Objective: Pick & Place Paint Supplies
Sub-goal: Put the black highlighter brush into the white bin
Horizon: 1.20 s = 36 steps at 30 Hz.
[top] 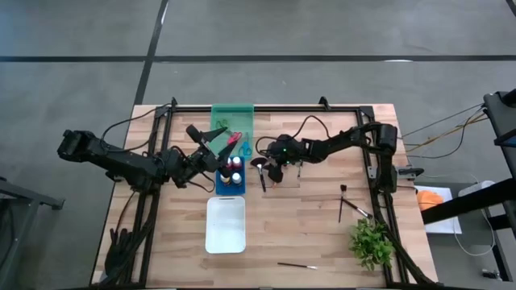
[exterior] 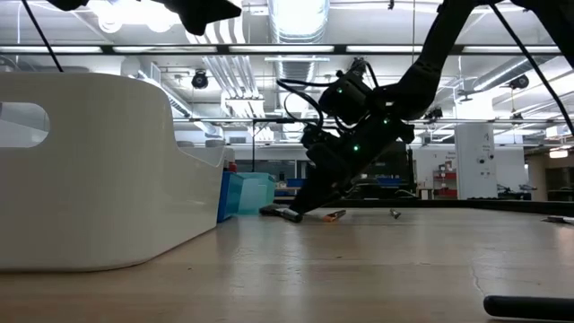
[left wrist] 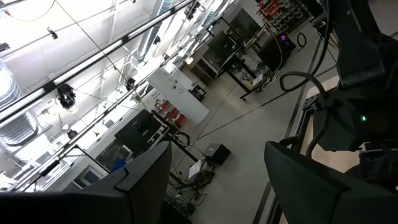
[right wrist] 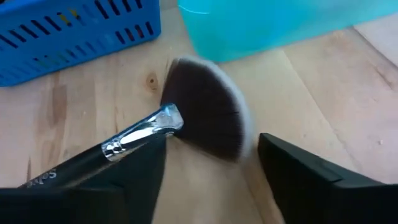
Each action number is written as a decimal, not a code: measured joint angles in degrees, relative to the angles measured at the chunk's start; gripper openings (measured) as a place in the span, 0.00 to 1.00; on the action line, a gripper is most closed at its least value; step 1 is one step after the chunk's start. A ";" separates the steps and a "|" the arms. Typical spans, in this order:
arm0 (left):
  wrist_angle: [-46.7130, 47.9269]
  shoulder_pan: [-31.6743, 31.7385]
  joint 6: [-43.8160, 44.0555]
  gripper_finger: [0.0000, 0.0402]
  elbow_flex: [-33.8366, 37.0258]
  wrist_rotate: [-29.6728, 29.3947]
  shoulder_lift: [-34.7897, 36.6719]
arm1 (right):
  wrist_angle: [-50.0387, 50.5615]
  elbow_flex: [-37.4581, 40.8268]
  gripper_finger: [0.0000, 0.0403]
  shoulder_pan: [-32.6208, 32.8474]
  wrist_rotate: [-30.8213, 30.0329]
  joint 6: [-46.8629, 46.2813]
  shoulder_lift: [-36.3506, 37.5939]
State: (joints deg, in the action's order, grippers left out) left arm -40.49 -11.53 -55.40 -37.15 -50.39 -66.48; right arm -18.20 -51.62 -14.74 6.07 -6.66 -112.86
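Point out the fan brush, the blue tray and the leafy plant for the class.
fan brush (right wrist: 208, 118), right wrist view, on the dark fanned bristles.
blue tray (right wrist: 74, 34), right wrist view, on its slotted side wall.
leafy plant (top: 372, 242), high view, on the middle of its green leaves.

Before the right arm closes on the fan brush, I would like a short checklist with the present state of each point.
1. Right gripper low over the black-handled fan brush: ok.
2. Handle between the fingers: cannot tell; it runs along one finger.
3. Right fingers open: ok.
4. Brush flat on the wooden table: ok.
5. Blue slotted basket and teal tray apart from the bristles: ok.
6. Left gripper away, raised near the baskets: ok.
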 joint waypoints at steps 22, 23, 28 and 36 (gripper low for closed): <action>0.55 0.00 1.26 0.66 0.00 -0.01 0.00 | -2.90 0.39 0.04 0.52 0.76 -6.13 1.95; 0.61 0.00 1.27 0.66 0.00 -0.02 0.00 | -3.67 0.39 0.04 0.70 0.76 -6.35 2.01; 1.57 0.00 1.48 0.66 0.00 -0.15 0.00 | -5.18 0.35 0.06 1.27 0.68 -8.44 2.63; 1.60 0.00 1.49 0.66 0.00 -0.20 0.00 | -4.74 0.77 0.32 2.58 2.18 -11.39 4.50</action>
State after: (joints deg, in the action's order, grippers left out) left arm -38.89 -11.53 -53.91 -37.15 -50.59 -66.48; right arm -22.94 -50.85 -12.16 8.25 -18.04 -108.36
